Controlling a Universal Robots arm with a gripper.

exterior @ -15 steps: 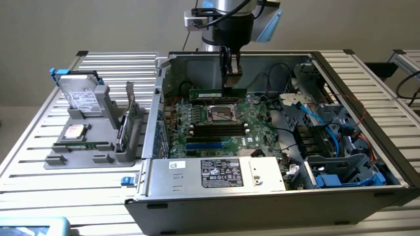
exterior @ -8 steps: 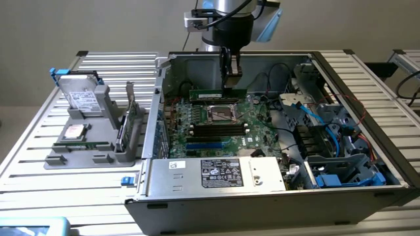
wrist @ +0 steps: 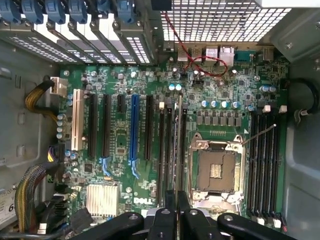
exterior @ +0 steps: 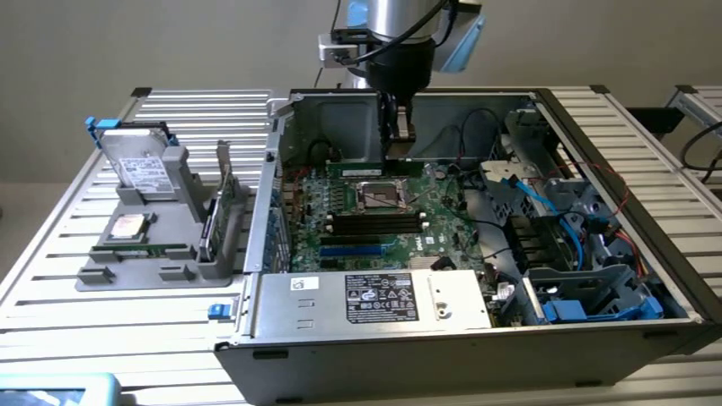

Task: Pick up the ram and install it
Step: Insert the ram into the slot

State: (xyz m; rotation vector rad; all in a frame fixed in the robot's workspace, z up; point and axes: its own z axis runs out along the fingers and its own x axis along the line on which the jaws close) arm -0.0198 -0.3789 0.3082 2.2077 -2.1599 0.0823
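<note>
Evidently the gripper is clamped on the ram, holding it by its top edge straight beneath the fingers, low inside the open case. The wrist view shows the ram edge-on, a thin green board with dark chips. Its long axis runs parallel to the black plastic slots just beside the metal-framed socket. It appears to hang right over that bank, though whether it has touched a slot cannot be told.
</note>
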